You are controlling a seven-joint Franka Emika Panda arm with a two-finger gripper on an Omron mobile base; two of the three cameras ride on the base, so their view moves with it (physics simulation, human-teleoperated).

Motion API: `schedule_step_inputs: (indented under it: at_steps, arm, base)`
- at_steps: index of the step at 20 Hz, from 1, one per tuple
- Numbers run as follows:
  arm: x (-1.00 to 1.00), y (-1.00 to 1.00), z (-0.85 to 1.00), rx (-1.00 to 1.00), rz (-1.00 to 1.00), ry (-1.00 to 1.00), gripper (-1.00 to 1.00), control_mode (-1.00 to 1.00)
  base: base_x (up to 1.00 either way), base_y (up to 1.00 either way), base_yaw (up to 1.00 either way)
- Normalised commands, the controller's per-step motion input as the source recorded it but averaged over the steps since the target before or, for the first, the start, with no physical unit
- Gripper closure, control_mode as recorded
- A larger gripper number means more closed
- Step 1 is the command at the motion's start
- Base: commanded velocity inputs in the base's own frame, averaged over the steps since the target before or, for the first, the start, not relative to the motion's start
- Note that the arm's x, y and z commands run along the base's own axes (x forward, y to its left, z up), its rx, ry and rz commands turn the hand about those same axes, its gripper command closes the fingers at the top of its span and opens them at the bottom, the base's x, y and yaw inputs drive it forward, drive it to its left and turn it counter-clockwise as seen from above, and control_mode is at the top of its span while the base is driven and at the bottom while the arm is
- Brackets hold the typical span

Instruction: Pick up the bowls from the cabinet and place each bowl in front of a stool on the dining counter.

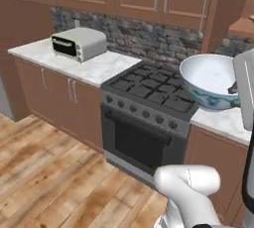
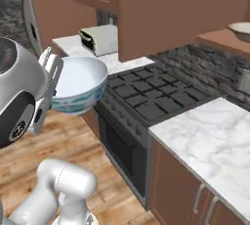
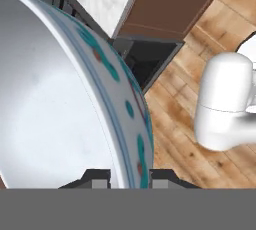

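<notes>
One deep white bowl with a blue-patterned outside (image 1: 211,81) hangs in the air in front of the black gas stove, our two-finger gripper (image 3: 130,176) pinching its rim. We judge a thin rim grip could slip while driving, dropping it.

My bowl (image 3: 60,104) is white inside, with blue bands and teal and rust spots outside; the stove (image 1: 149,93) is black, the counter (image 2: 210,136) white-grey veined marble, the floor (image 1: 44,172) streaky brown wood
</notes>
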Motion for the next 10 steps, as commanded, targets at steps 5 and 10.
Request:
schedule_step_inputs:
  at_steps: [5, 10]
  arm:
    - [0.00, 0.00, 0.00, 0.00, 0.00, 0.00, 1.00, 1.00]
    - [0.00, 0.00, 0.00, 0.00, 0.00, 0.00, 1.00, 1.00]
  base:
    - [-0.03, 0.00, 1.00]
    - [-0.08, 0.00, 1.00]
